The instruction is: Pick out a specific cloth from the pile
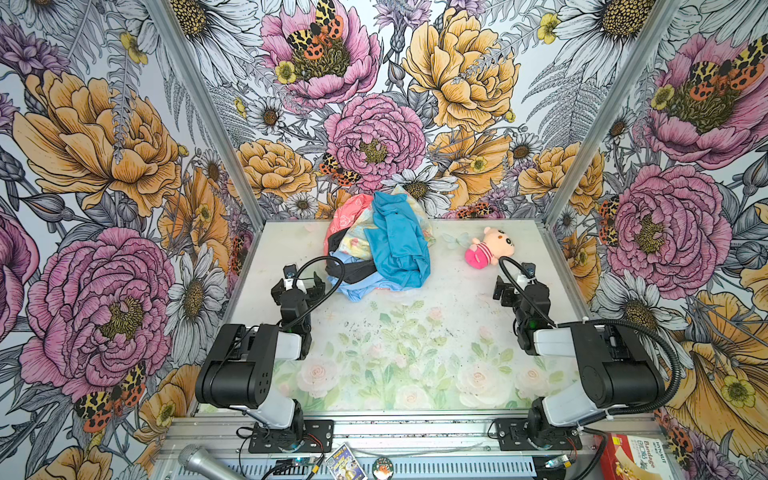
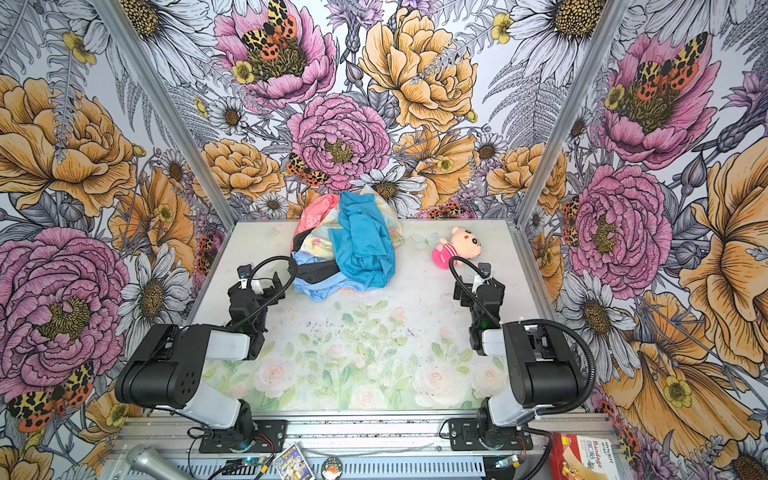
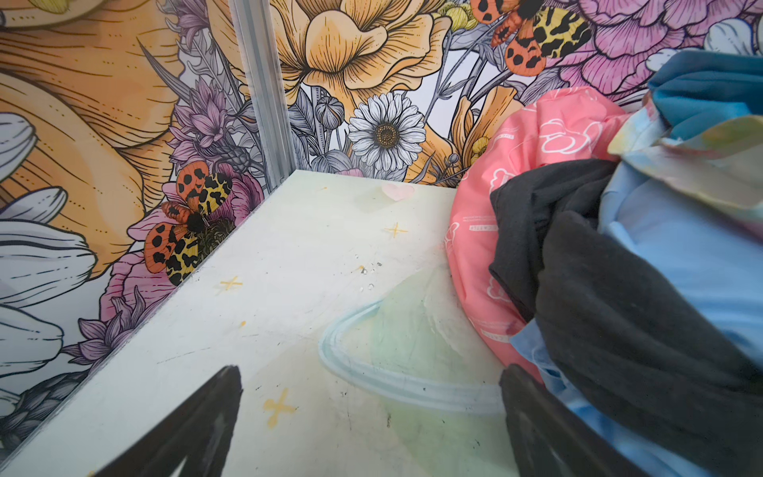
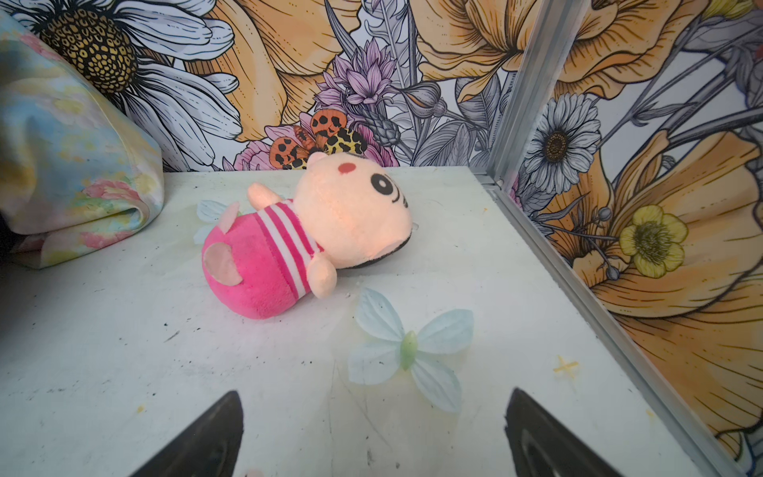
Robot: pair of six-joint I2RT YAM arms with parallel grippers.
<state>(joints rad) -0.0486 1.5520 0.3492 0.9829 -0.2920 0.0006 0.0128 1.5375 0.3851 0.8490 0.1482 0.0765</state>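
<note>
A pile (image 1: 378, 241) of garments sits at the tabletop's (image 1: 415, 332) 12 o'clock edge. The pale blue cloth (image 1: 357, 291) lies at the bottom of the pile and shows at its 6 to 7 o'clock edge, under a black piece (image 1: 353, 270) and a teal garment (image 1: 399, 241). A coral cloth (image 1: 347, 212) is at the pile's 11 o'clock. The left tool (image 1: 299, 286), jaws wide apart and empty, is just beside the pile at its 8 o'clock. A pink toy (image 1: 490, 247) lies at the pile's 3 o'clock. The right tool (image 1: 513, 286), also spread wide and empty, is at the toy's 5 o'clock.
</note>
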